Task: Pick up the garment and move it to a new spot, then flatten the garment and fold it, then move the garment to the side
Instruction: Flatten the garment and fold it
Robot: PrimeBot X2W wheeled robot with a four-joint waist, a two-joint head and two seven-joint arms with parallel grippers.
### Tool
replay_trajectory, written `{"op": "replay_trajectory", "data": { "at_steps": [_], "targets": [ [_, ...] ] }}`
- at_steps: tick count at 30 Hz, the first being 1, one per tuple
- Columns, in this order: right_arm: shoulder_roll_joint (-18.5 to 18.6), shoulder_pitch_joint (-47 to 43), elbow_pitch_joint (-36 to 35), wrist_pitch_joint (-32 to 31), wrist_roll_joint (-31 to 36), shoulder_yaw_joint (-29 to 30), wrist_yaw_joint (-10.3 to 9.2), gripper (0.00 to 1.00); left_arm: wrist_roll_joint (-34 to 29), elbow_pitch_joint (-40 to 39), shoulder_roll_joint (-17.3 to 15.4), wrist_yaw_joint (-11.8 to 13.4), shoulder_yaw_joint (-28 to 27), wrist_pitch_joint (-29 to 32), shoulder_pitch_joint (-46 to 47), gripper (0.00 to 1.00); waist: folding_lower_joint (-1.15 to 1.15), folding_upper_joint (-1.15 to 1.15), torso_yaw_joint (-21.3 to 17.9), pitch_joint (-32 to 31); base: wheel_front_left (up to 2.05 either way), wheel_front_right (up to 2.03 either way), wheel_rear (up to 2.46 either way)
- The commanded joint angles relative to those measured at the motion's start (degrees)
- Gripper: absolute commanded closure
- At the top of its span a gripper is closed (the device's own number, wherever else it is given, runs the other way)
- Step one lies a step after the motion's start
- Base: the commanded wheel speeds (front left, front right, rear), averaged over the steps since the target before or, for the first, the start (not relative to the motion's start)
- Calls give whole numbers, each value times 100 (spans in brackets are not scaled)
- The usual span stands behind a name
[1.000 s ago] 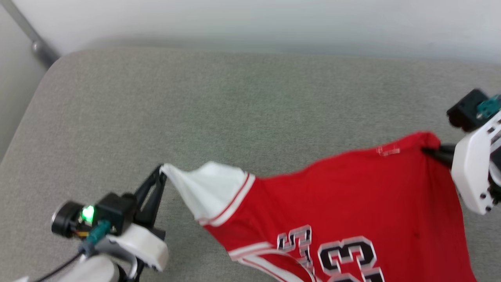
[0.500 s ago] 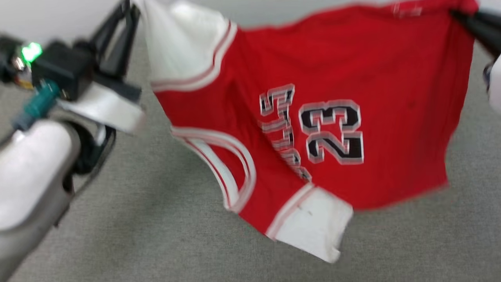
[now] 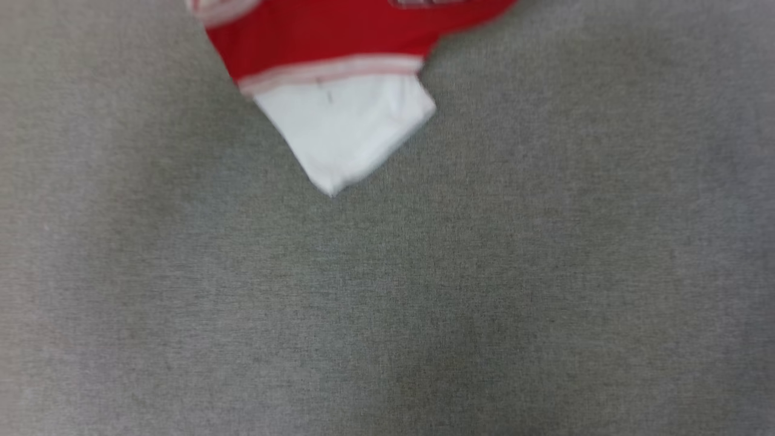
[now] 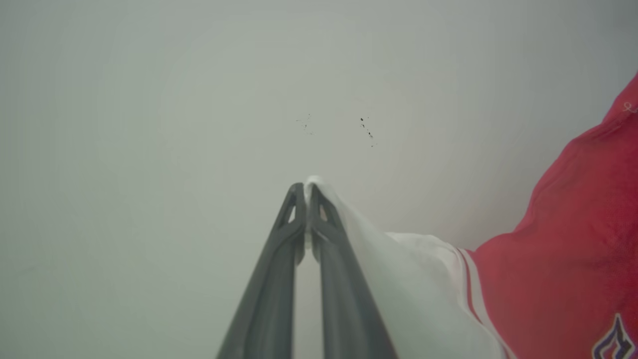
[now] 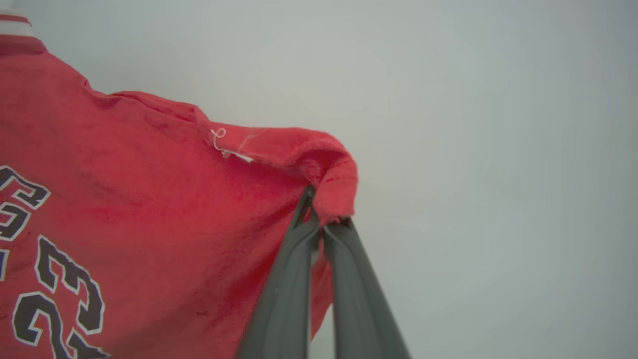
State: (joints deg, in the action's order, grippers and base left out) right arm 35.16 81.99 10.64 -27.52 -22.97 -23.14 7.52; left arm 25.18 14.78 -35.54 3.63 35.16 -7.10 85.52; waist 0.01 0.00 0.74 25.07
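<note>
Aloft, the garment [image 3: 339, 36] is held spread between 2 grippers above a grey fabric surface [image 3: 387, 303], its loose white sleeve [image 3: 345, 127] hanging lowest in the blurred head view. At the left, the left gripper [image 4: 305, 192] is seen closed tight on the tip of the other white sleeve [image 4: 398, 279], with a pinch of cloth showing above the fingertips and a pale wall [image 4: 149, 99] behind. Across the middle, the red front with its number 23 [image 5: 55, 294] is stretched sideways. At the right, the right gripper [image 5: 321, 219] is clamped fully on a bunched red corner, with a loose white thread [image 5: 224, 144] just beside the grip. The carry to a new spot is judged to be in hand. It would be done well if both pinches were held firm, the 2 arms were set well apart so the cloth is drawn taut, and the hanging sleeve were laid down first without being tucked under.
</note>
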Motion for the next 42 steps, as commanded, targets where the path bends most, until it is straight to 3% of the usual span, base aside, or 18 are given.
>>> {"op": "replay_trajectory", "data": {
  "at_steps": [1,11,19,26,34,38,39,42],
  "targets": [
    [-183,428,257,137,219,8,-6,100,-94,272,121,-64,-8,-61,466,100,-1,0,-7,383,0,0,0],
    [-723,2267,1564,760,984,-22,-6,100,-364,1542,577,-284,-65,-394,2278,100,-1,0,109,921,0,0,0],
    [-985,2817,2534,1225,1096,-88,-5,100,-319,2077,778,-376,-94,-586,2696,100,-1,0,162,1099,0,0,0],
    [-1090,2587,3164,1711,912,-495,-5,100,-306,2176,733,-388,17,-703,2164,100,-1,0,180,1226,0,0,0],
    [-1231,1668,3554,2334,451,-988,-6,100,-147,2086,574,-459,108,-787,925,100,-1,0,150,1079,0,0,0],
    [-1247,969,3610,2553,190,-1281,-6,100,-22,1907,447,-456,40,-814,103,100,-1,0,123,842,0,0,0],
    [-1198,412,3525,2739,36,-1518,-5,100,49,1546,315,-377,-62,-815,-696,100,-1,0,91,625,0,0,0],
    [-1109,-207,3375,2869,-168,-1733,-6,100,82,1114,190,-333,-118,-813,-1588,100,-1,0,83,377,0,0,0]
  ]
}}
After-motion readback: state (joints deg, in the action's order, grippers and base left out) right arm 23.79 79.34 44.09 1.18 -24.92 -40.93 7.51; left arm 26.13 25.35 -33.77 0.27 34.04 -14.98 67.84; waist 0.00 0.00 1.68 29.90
